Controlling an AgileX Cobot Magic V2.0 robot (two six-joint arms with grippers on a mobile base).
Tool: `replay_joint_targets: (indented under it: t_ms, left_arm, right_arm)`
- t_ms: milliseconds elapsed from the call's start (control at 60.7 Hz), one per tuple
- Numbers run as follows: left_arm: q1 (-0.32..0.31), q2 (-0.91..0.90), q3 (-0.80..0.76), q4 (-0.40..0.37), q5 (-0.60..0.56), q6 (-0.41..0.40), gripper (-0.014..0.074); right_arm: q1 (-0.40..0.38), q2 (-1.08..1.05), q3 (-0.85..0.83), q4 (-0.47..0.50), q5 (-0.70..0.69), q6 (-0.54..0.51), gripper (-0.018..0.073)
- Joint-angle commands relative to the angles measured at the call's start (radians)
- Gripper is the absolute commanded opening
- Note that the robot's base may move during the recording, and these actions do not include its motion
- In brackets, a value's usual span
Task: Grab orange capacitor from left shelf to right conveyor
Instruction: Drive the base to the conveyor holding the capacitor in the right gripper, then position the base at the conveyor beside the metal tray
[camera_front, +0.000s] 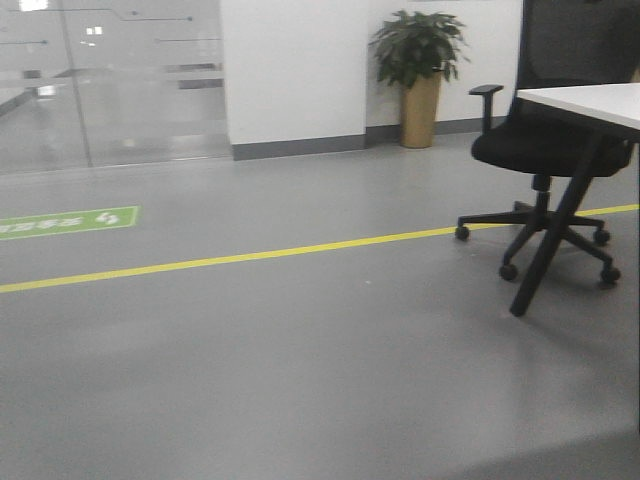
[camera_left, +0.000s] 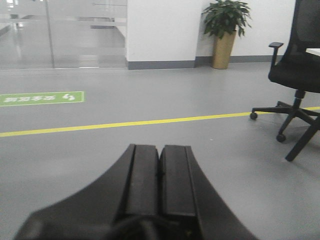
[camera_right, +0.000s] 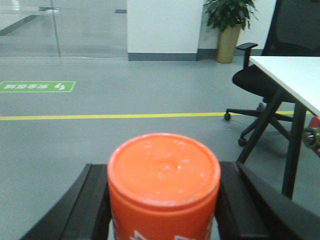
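right gripper hugging orange capacitor, white print cropped, left gripper pinched closed, green floor sign at 10 o'clock, unreadable

My left gripper sits in the lower middle of its wrist view. It is matte black all over, with two flat rectangular fingers that have raised lengthwise edges and widen downward into a broad, curved black base. My right gripper is the same matte black. Its fingers show at lower left and lower right as thick slabs with flaring outer shells.
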Motion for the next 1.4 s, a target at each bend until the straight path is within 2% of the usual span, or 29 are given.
replay_joint_targets:
  t_ms: [0, 1383]
  left_arm:
    - [0.001, -0.011, -0.003, -0.002, -0.090, -0.002, -0.0127]
    - [0.001, -0.011, -0.003, -0.002, -0.090, -0.002, -0.0127]
  right_arm:
    - [-0.003, 0.011, -0.027, -0.012, -0.092, 0.000, 0.0088]
    - [-0.003, 0.011, -0.027, -0.012, -0.092, 0.000, 0.0088]
